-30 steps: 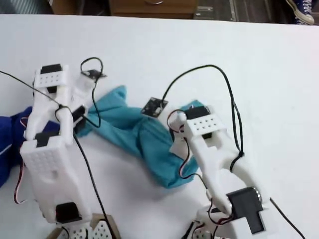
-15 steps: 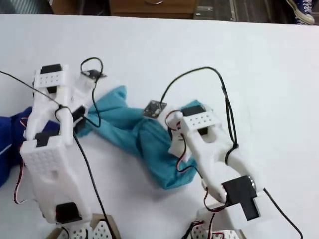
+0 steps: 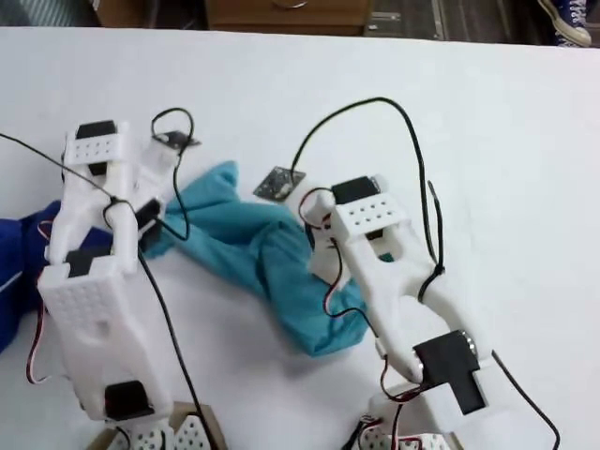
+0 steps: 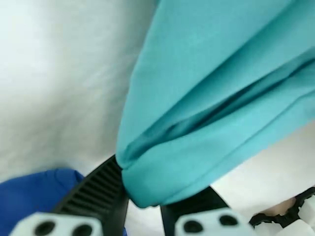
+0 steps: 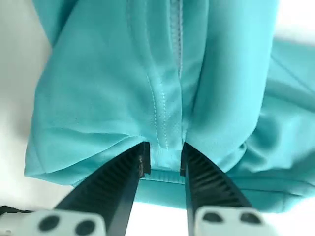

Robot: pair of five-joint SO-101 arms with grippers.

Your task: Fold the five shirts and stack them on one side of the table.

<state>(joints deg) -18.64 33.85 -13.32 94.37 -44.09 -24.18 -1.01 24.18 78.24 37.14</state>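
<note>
On table (image 3: 487, 112), bunched teal shirt (image 3: 272, 258) is gripped by left claw (image 4: 142, 196), right claw (image 5: 163, 155) open over it; blue shirt (image 3: 19, 253) lies heaped aside; folding judged barely begun.

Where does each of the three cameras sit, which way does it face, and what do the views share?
High view: fixed above the table, looking down; left arm and right arm show, teal shirt between them, blue shirt beside the left arm.
Left wrist view: on the left wrist, looking along the left gripper, clamped on a teal shirt fold.
Right wrist view: on the right wrist, looking along the right gripper, partly open over the teal shirt's seam.
Shared: all show the teal shirt; high and left wrist views also the blue shirt.
</note>
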